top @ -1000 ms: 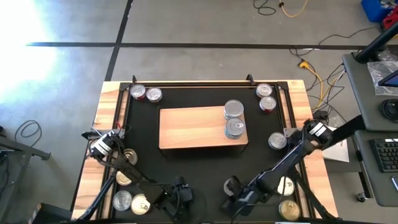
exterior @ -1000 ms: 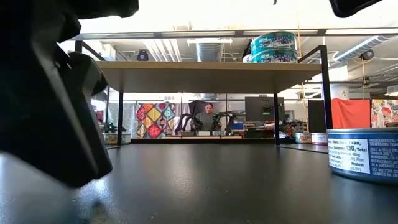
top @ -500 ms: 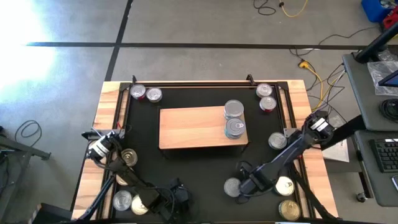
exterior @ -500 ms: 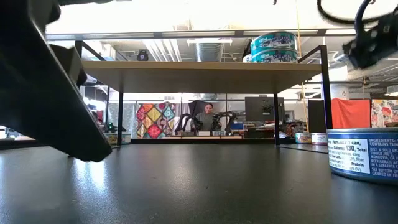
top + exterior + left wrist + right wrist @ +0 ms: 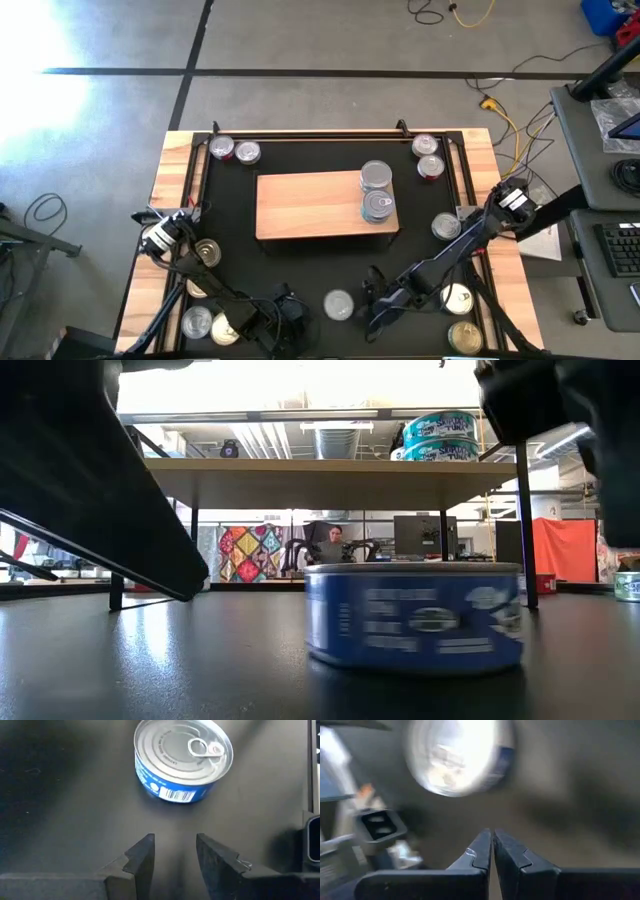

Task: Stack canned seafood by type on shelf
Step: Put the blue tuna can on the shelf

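A short round blue-labelled tin with a silver pull-tab lid (image 5: 338, 305) sits upright on the black mat (image 5: 300, 262) at the table's near edge, between the two arms. The left pincer (image 5: 174, 851) is just beside it, fingers narrowly parted and holding nothing. The right pincer (image 5: 492, 851) is close on the tin's other side, fingers pressed together, empty. More tins (image 5: 377, 191) rest on the pale wooden shelf board (image 5: 310, 205).

1. The blue tin (image 5: 338, 305) lies alone on the black mat (image 5: 300, 265), bare mat all around it.
2. At three o'clock, the right gripper (image 5: 372, 307) blocks.
3. At nine o'clock, the left gripper (image 5: 288, 305) stands near.
4. At twelve o'clock, the shelf (image 5: 305, 205) stands.
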